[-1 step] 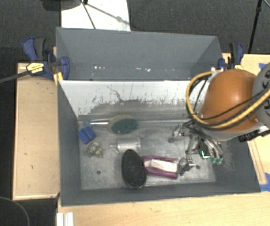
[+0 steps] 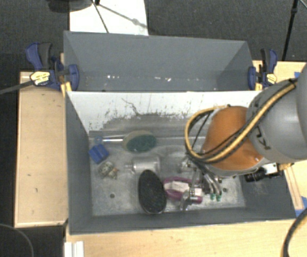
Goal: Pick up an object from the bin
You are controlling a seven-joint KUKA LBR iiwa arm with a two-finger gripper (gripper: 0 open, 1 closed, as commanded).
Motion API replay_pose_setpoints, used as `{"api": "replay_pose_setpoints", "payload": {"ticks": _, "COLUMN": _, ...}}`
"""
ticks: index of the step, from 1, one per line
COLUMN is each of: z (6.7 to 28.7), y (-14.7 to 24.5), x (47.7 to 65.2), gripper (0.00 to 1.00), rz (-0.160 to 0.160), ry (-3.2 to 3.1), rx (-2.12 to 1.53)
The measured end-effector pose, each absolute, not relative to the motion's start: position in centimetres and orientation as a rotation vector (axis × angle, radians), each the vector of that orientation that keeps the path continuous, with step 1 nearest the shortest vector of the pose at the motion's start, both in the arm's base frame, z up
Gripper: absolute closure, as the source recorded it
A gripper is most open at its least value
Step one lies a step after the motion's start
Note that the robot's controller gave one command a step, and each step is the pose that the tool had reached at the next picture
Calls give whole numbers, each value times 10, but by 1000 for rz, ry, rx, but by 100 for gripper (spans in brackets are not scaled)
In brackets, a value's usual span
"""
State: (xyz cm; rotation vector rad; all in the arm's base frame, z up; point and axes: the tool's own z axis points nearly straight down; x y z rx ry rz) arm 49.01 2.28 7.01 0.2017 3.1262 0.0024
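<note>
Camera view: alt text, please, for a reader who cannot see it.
The arm's gripper is low in the grey metal bin, at a small purple-and-white thing near the front wall, beside a black oval brush. A teal oval brush and a small blue piece lie farther left.

Robotics lab, industrial arm [image 2: 295,122] over grey metal bin [image 2: 153,58], looped cables [image 2: 187,136]

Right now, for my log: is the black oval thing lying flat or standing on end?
Lying flat: the black oval thing shows its broad face on the bin floor.
</note>
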Motion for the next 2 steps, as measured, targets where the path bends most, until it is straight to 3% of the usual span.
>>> {"api": "replay_pose_setpoints", "payload": {"ticks": 1, "z": 74, "y": 22, "x": 492, "gripper": 100, "rz": 2, "ry": 3121, "rx": 202}}
{"api": "replay_pose_setpoints", "payload": {"ticks": 2, "z": 200, "y": 40, "x": 483, "gripper": 100, "rz": 1, "ry": 3133, "rx": -89}}
